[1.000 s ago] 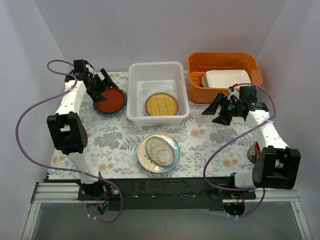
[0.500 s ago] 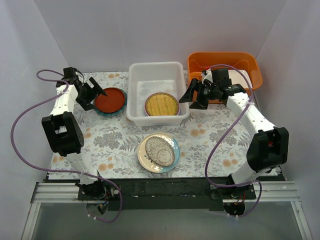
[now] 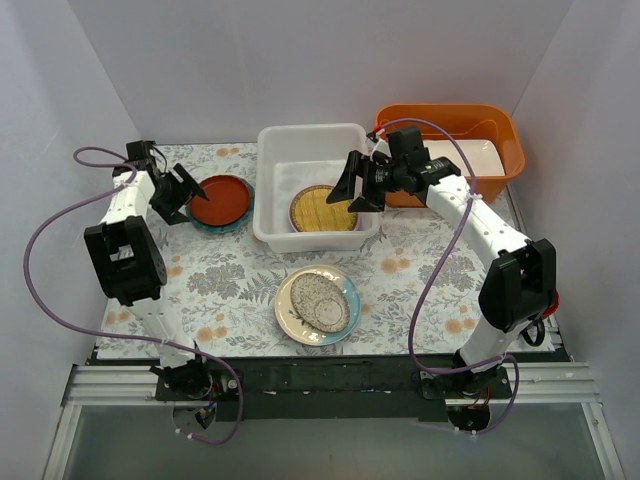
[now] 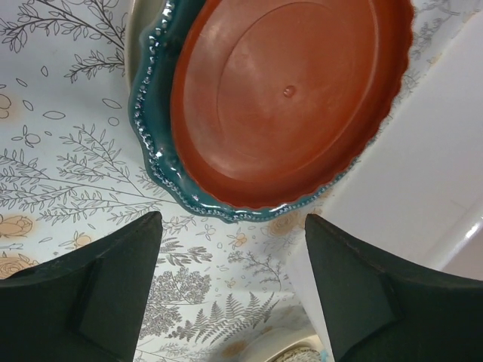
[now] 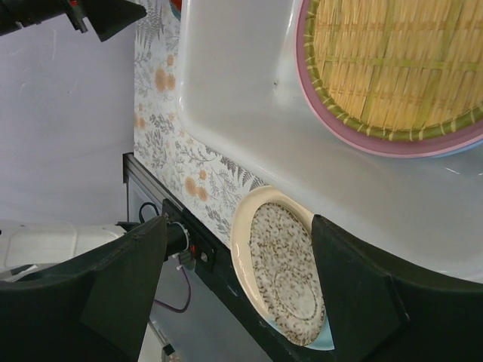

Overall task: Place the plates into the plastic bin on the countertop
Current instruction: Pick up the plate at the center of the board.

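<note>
**Both grippers open and empty; one plate stack in the bin, two outside**

Nearest the bases: speckled plate (image 3: 322,308) on a cream plate (image 3: 286,300), with a teal rim showing under the right edge. Flat on the countertop (image 3: 230,280), just in front of the plastic bin (image 3: 312,150) and outside it. Well apart from both sets of fingers.

Mid-table, right side: right gripper (image 3: 350,195) over the right part of the bin, jaws spread wide, nothing between them. From the right wrist: fingers (image 5: 113,294) aimed down past the bin wall, with the speckled plate showing in the gap far below. Woven yellow plate (image 5: 400,68) off to the upper right, outside the gap, no contact. Rests on a pink plate (image 5: 392,147) on the bin floor, toward the near wall.

Mid-table, left side: left gripper (image 3: 188,198) just beside the left edge of the red-brown plate (image 3: 220,200), jaws apart, gripping nothing. From the left wrist: red-brown plate nested on a teal plate (image 4: 155,143), on the countertop left of the bin. Near rim of the teal plate about level with the fingertips (image 4: 143,234), centred in the gap, bare countertop between rim and each finger. No touch visible.

Far right: orange tub (image 3: 450,125) holding a white rectangular dish (image 3: 455,155), beyond the right arm.
</note>
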Action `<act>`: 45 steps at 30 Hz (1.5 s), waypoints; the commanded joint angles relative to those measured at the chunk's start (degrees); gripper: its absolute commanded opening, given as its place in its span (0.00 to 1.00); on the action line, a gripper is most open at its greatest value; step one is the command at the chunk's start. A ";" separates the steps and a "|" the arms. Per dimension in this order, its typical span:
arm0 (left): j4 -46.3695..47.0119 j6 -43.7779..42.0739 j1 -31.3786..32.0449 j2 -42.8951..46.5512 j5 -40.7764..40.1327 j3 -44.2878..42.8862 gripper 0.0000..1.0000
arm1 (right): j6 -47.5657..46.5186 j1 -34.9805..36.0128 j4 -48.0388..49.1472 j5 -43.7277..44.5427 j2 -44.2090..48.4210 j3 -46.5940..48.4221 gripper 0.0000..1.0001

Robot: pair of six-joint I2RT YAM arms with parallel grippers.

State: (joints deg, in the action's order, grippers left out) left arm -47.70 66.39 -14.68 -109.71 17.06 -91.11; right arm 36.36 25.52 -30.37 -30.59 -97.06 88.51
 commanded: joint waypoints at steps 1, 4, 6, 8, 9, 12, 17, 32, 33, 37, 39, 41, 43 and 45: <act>1.12 -0.30 -0.27 -2.43 -1.50 -1.18 0.73 | 1.08 1.20 1.01 0.18 -0.24 2.55 0.83; 2.08 -0.21 -0.35 -3.67 -1.59 -1.00 0.69 | 1.08 1.46 0.84 0.18 -0.15 2.11 0.84; 2.44 -0.03 -0.44 -4.46 -1.85 -1.00 0.68 | 1.00 1.38 0.84 0.27 0.20 1.41 0.84; 3.58 0.14 -0.35 -4.81 -1.07 -0.91 0.64 | 0.99 1.46 1.10 0.35 0.55 0.27 0.83; 3.84 0.58 -0.44 -5.07 -0.98 -1.00 0.63 | 0.91 1.46 1.19 0.27 0.90 -0.09 0.84; 4.20 1.02 -0.35 -6.03 0.08 -1.87 0.58 | 0.91 1.46 1.54 0.35 1.60 -1.75 0.84; 4.02 0.85 -0.44 -7.88 0.52 -3.90 0.53 | 0.82 1.46 1.98 0.44 2.31 -3.34 0.83; 5.78 -0.12 -0.44 -9.91 1.57 -2.05 0.23 | 0.47 1.46 1.63 0.36 2.49 -3.61 0.84; 5.78 -0.21 -0.35 -9.91 1.66 -1.97 0.21 | 0.47 1.46 1.63 0.44 2.49 -3.61 0.84; 6.31 -0.38 -0.35 -9.65 1.58 -0.74 0.08 | 0.47 1.46 1.54 0.44 2.57 -3.61 0.84; 6.48 -0.47 -0.35 -9.38 1.57 -0.39 0.03 | 0.47 1.47 1.63 0.44 2.66 -3.78 0.84; 6.57 -0.56 -0.35 -9.29 1.57 -0.21 0.00 | 0.47 1.38 1.63 0.44 2.57 -3.78 0.83; 6.31 -0.65 -0.35 -9.12 1.57 -0.30 0.00 | 0.47 1.46 1.63 0.35 2.57 -3.78 0.84; 6.39 -0.65 -0.44 -8.86 1.75 -0.29 0.00 | 0.47 1.46 1.54 0.27 2.57 -3.70 0.84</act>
State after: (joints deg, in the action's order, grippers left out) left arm -41.69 66.63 -14.90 -120.49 18.70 -92.18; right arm 37.30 26.76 -29.82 -30.15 -96.90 84.49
